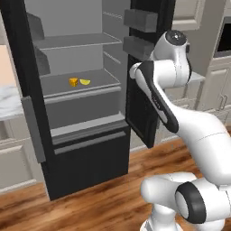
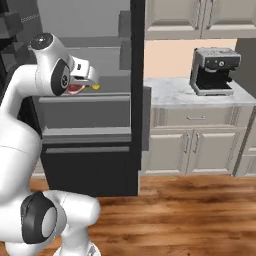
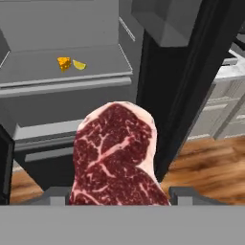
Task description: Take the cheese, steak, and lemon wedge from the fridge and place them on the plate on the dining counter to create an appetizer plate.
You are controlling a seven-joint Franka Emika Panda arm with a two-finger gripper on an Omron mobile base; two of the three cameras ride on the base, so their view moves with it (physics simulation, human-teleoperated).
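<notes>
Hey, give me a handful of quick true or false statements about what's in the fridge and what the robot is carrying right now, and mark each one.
1. The gripper holds the steak. True.
2. The cheese and the lemon wedge lie side by side on one fridge shelf. True.
3. The fridge door is shut. False: it stands open, bins showing.
4. The cheese is already out of the fridge. False: it sits on the shelf.
5. A coffee machine stands on the wall counter. True.

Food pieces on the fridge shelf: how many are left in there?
2: the cheese and the lemon wedge, side by side on the middle shelf. Other shelves look bare, though corners are hidden.
</notes>
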